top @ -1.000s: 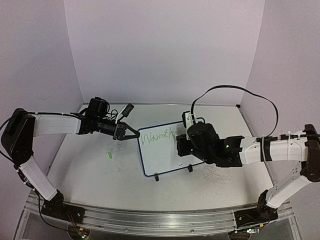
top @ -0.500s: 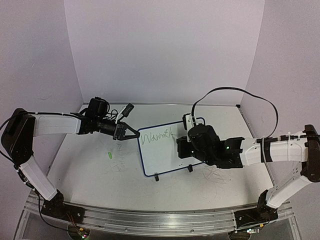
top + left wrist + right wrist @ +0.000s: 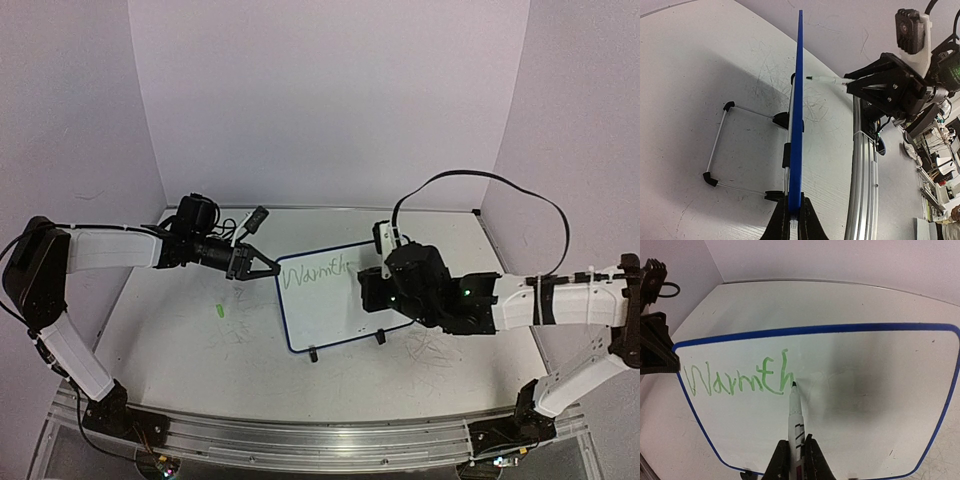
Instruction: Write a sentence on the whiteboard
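The whiteboard [image 3: 325,318] stands tilted on its feet at mid table. In the left wrist view I see it edge-on as a blue rim [image 3: 798,100]. Of the sentence, only the green word "Warmth" [image 3: 740,380] is on it, at the upper left [image 3: 312,271]. My left gripper [image 3: 270,270] is shut on the board's left edge [image 3: 794,220]. My right gripper [image 3: 796,456] is shut on a white marker [image 3: 795,415], whose tip is just off the board at the foot of the "h". In the top view the gripper [image 3: 375,290] covers the board's right part. The marker [image 3: 827,80] also shows in the left wrist view.
A small green cap [image 3: 219,310] lies on the table left of the board. The board's wire stand [image 3: 720,145] reaches out behind it, and two black feet [image 3: 313,354] stand at its front. A metal rail [image 3: 300,440] runs along the near table edge. Walls enclose the back and sides.
My right arm has shifted a little to the right along the board with the marker, and the end of "Warmth" now shows. The left arm and the board have not moved.
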